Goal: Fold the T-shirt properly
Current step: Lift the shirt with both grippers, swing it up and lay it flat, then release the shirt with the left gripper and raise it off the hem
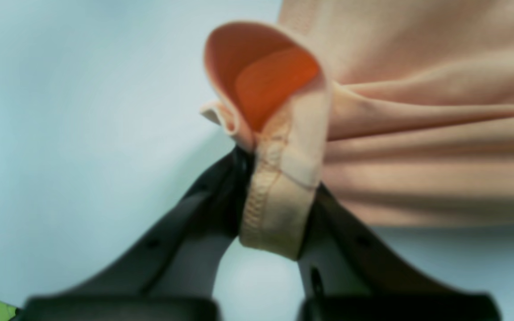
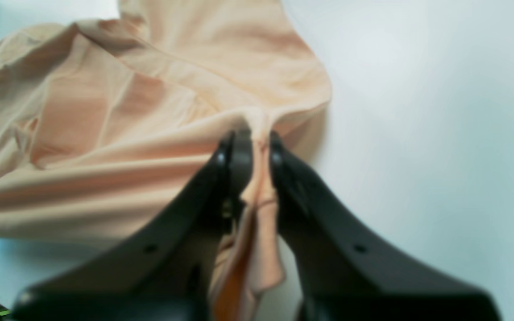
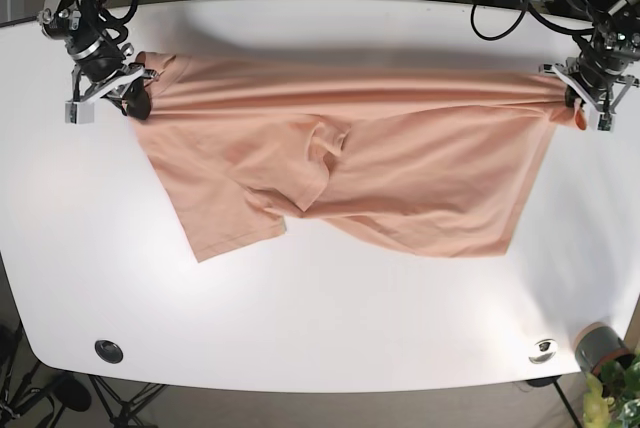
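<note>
In the left wrist view the left gripper [image 1: 277, 196] has its dark jaws closed tight on a stitched hem of the peach T-shirt [image 1: 440, 147], with no gap showing but the cloth itself; a doubled band of hem hangs down between the jaws, and just beyond their tips the fabric curls into an open loop that shows a deeper orange inside. Past that loop the shirt runs off to the right of the jaws in long horizontal folds over the white bench [image 1: 83, 133]. In the right wrist view the right gripper [image 2: 257, 147] likewise has its jaws pinched on a bunched strip of the same fabric, a twisted tail of it trailing down between them toward the camera, while the body of the T-shirt [image 2: 127, 125] fans out ahead and to the left of the jaws in creased layers. In the base view the T-shirt [image 3: 400, 163] lies pulled taut between the two grippers, which are well apart at opposite ends of its upper edge, the lower part rumpled with one sleeve folded across the middle. A small potted plant [image 3: 605, 373] stands at the bench's [image 3: 330, 338] corner.
</note>
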You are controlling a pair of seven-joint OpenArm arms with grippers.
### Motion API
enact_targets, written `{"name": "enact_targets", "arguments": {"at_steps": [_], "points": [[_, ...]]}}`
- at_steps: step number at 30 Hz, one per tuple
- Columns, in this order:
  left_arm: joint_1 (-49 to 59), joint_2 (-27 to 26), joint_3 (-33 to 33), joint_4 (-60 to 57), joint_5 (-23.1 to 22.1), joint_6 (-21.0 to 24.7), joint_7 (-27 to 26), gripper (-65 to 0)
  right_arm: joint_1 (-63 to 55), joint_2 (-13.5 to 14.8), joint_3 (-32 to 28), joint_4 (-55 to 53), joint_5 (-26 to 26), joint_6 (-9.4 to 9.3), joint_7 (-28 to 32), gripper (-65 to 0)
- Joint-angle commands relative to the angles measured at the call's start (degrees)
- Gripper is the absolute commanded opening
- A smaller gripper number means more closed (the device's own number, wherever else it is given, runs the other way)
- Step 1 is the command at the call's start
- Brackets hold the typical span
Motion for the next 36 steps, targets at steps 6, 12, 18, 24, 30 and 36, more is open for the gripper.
{"name": "enact_targets", "arguments": {"at_steps": [6, 12, 18, 24, 30, 36], "points": [[0.30, -1.76, -0.32, 1.01, 0.34, 0.30, -1.04, -64.6, -3.12, -1.45, 0.63, 1.44, 0.70, 0.50, 1.66, -29.5], [0.30, -1.85, -0.14, 1.01, 0.34, 0.39, -0.96, -64.0, -6.19, -2.42, 0.54, 5.48, 5.54, 0.50, 1.66, -9.8], [0.13, -1.76, -0.06, 1.27, 0.07, 0.39, -0.87, -40.3, -3.91, -2.24, 0.54, 5.65, 7.21, -0.03, 1.49, -9.8], [-0.05, -1.85, -0.06, 4.26, 0.07, 0.39, -0.78, -27.1, 0.66, -0.13, 0.37, 0.64, 7.21, -0.03, 0.08, -9.8], [0.04, -1.85, -0.14, 8.31, -0.01, -0.05, -0.69, -27.1, 5.32, 2.24, 0.19, -5.51, 7.21, -0.12, -0.89, -9.8], [0.04, -1.50, -0.06, 12.52, -0.10, -0.14, -0.69, -27.1, 9.19, 4.88, 0.02, -12.46, 7.21, -0.12, -0.97, -9.8]]}}
